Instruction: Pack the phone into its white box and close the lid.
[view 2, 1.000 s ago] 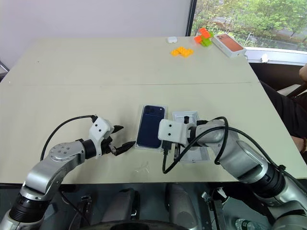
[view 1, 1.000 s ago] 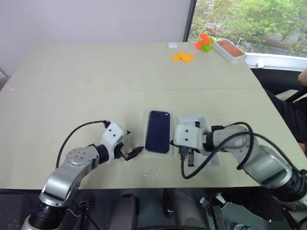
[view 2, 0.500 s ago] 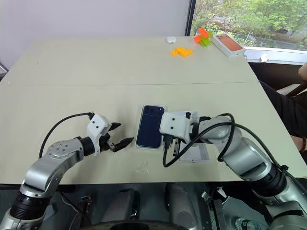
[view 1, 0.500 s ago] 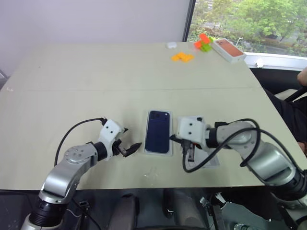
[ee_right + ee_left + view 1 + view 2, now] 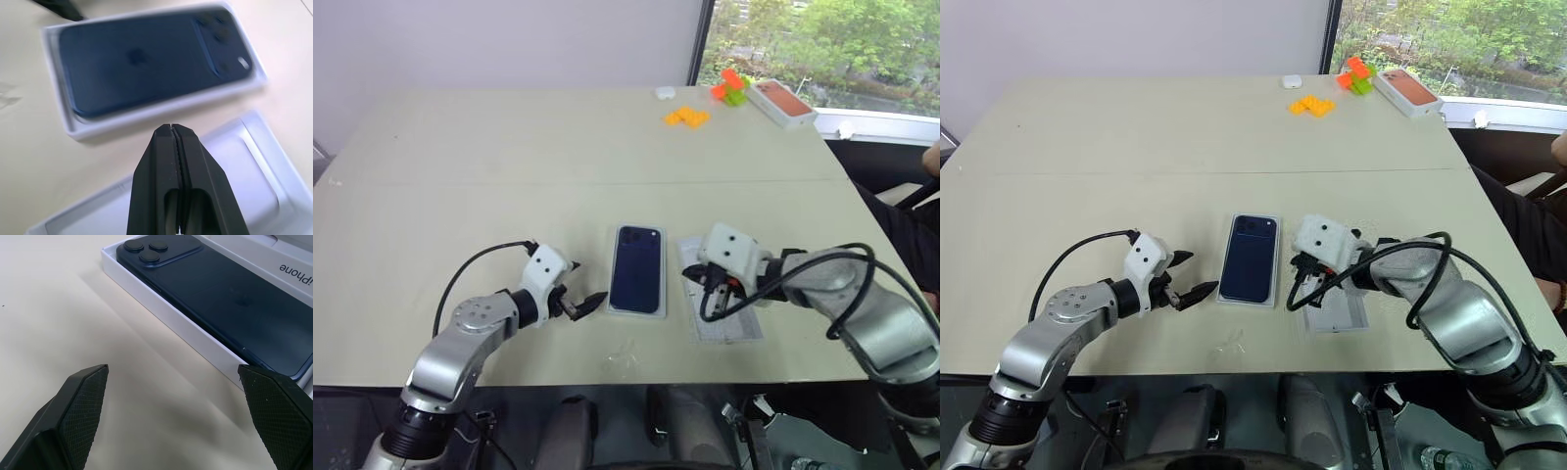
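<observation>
The phone (image 5: 637, 267) lies in the white box (image 5: 166, 313) near the counter's (image 5: 509, 157) front edge. My left tool (image 5: 579, 294) is spread wide beside it; my right tool (image 5: 174, 134) is pinched together, empty.

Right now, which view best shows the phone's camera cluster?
The left wrist view: the camera cluster on the phone is close and sharp. The right wrist view shows it blurred, and both eye views show it small and distant.
</observation>
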